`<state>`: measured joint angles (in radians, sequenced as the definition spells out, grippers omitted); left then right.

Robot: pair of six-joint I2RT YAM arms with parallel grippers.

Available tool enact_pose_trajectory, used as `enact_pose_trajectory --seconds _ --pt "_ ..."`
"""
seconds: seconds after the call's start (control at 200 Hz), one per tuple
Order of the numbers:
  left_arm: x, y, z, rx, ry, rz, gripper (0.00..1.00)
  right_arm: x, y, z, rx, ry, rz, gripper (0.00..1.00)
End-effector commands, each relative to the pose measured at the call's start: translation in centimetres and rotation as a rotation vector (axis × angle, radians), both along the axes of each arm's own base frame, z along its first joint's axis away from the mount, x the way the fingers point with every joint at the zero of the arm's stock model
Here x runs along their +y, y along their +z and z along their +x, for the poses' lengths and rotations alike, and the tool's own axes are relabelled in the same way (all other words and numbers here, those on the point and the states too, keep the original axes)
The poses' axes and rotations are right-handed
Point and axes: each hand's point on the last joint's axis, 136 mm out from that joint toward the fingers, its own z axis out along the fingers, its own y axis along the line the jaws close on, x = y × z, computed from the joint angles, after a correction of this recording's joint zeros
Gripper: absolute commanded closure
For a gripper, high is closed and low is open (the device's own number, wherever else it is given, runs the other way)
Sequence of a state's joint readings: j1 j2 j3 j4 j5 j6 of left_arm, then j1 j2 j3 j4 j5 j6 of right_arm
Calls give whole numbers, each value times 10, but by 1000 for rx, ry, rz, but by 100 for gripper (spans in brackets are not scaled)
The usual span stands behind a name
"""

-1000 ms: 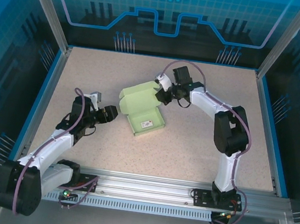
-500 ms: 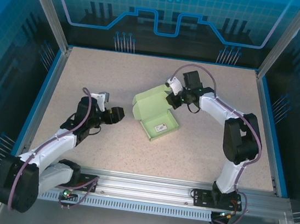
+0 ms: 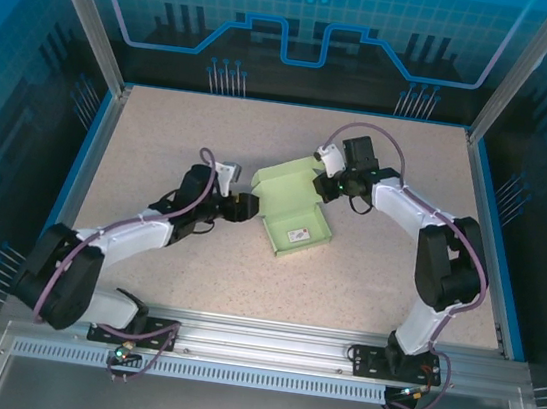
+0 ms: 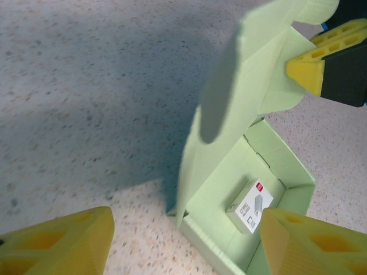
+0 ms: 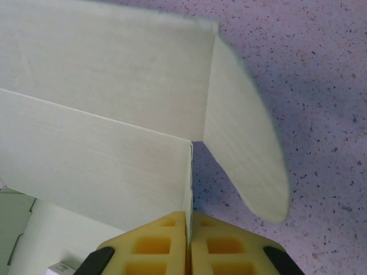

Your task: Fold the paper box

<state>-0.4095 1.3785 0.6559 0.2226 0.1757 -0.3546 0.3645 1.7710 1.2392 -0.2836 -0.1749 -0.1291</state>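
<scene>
In the top view the dark fingertips of the left gripper (image 3: 244,207) merge with the near-left edge of the paper box (image 3: 293,212), so contact there cannot be judged. In the left wrist view its yellow fingers (image 4: 63,240) are cut off by the lower frame edge, but they are seen spread wide with nothing between them and the box just ahead. The print on the small white carton (image 4: 252,205) inside the tray is too small to be read. The box, of pale mint-green card, is found near the middle of the desk (image 3: 162,129). Its shallow tray is open and its lid is raised, with a rounded flap (image 5: 246,154) at the side. The lid's edge is pinched between the closed fingers of the right gripper (image 5: 188,232).
</scene>
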Motion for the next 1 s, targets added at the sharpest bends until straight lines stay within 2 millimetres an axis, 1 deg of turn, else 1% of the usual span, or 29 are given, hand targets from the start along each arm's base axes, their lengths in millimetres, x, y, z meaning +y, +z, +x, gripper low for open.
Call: enact_pose_trajectory --seconds 0.0,0.04,0.1,0.13,0.305,0.405,0.485,0.605,0.77,0.996 --pt "-10 12 21 -90 -18 24 36 -10 7 0 -12 -37 -4 90" --pt "-12 10 25 -94 -21 31 40 -10 7 -1 -13 -35 -4 90" --pt "-16 9 28 -98 -35 33 50 -12 8 -1 -13 -38 -4 90" --pt "-17 8 29 -100 -40 36 53 -12 8 -1 -13 -37 -6 90" --pt "-19 2 32 -104 -42 44 67 -12 8 -1 -14 -38 -1 90" --pt "-21 0 34 -99 -47 42 76 -13 8 -1 -10 -45 4 90" --pt "-21 -2 34 -95 -48 44 82 -12 9 -1 -9 -53 15 90" --pt "-21 0 37 -101 -37 47 86 -9 12 -1 -10 -77 40 91" --pt "-14 13 49 -120 37 84 92 -10 17 5 -36 -184 18 92" --pt "0 24 72 -138 187 156 92 -7 20 15 -101 -351 -70 93"
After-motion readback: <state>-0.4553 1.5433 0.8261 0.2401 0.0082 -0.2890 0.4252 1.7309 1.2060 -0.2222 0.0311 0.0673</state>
